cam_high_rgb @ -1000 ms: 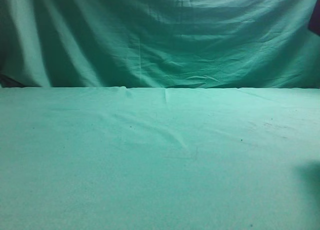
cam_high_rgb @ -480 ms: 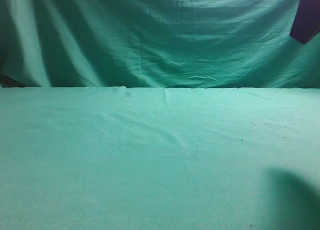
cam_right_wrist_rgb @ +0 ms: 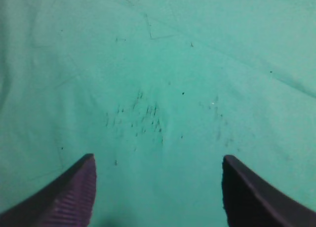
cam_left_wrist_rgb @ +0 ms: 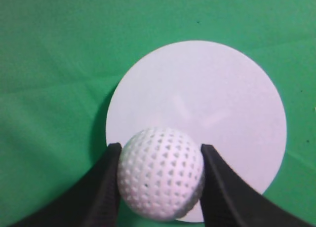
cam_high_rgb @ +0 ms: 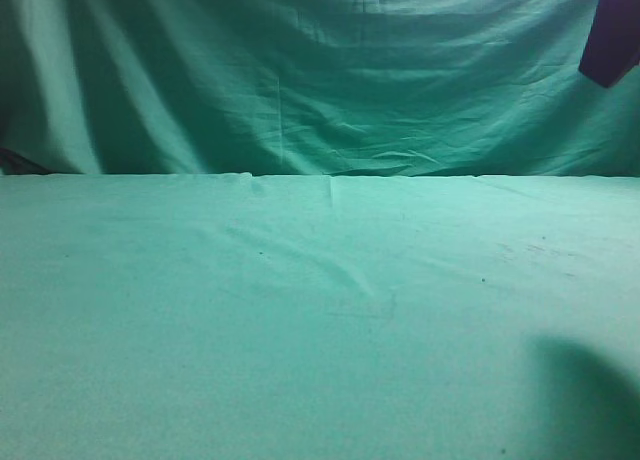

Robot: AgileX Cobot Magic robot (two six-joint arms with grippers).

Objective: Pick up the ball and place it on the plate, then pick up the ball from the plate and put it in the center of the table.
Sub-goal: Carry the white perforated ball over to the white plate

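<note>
1. Green cloth covers the table [cam_high_rgb: 300,330] across the lower half of the exterior view; a draped green curtain [cam_high_rgb: 300,70] fills the upper half behind it.
2. Exterior view: a dark purple shape [cam_high_rgb: 610,35] enters at the upper right corner; what it belongs to cannot be told. A dark shadow [cam_high_rgb: 590,400] lies on the cloth at the lower right. Neither ball nor plate shows in this view.
3. Left wrist view: the left gripper [cam_left_wrist_rgb: 161,180] pinches the white dimpled ball [cam_left_wrist_rgb: 160,173] at the lower centre of the frame. One black finger [cam_left_wrist_rgb: 101,187] touches the ball's left side; the other touches its right side.
4. Left wrist view: a round white plate [cam_left_wrist_rgb: 207,103] lies flat on the green cloth, centre and right of frame. The ball overlaps the plate's lower left edge in the picture. Whether the ball touches the plate cannot be told.
5. Right wrist view: the right gripper [cam_right_wrist_rgb: 158,187] has its jaws spread wide, with nothing between them. Its fingertips [cam_right_wrist_rgb: 74,192] sit at the lower left and lower right of the frame.
6. Right wrist view: the cloth below shows small dark specks [cam_right_wrist_rgb: 140,116] near the centre and a few creases toward the upper right.
</note>
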